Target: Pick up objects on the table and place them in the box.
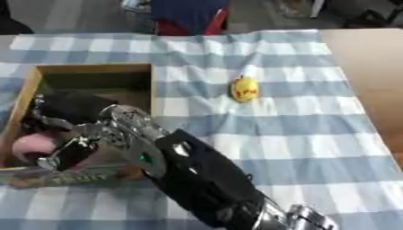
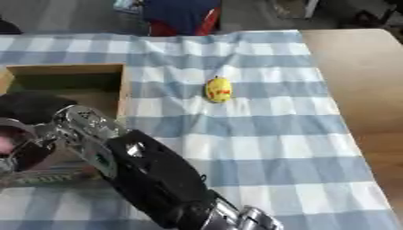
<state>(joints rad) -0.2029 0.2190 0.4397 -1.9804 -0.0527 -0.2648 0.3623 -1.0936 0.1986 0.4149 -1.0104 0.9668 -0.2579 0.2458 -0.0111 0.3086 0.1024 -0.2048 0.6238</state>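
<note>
Right hand (image 1: 75,139) inside box (image 1: 94,69), fingers curled around pink object (image 1: 28,146); release low, fingers spread, then withdraw clear of wall. Yellow toy (image 1: 245,88) waits outside box, on cloth (image 1: 299,134).

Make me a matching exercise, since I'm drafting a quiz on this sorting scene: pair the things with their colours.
Things:
1. box
2. cloth
3. small rounded thing on the cloth
4. right hand

Colours:
a. yellow
b. black and silver
c. blue and white checks
d. brown wood

Pairs: 1-d, 2-c, 3-a, 4-b
</note>
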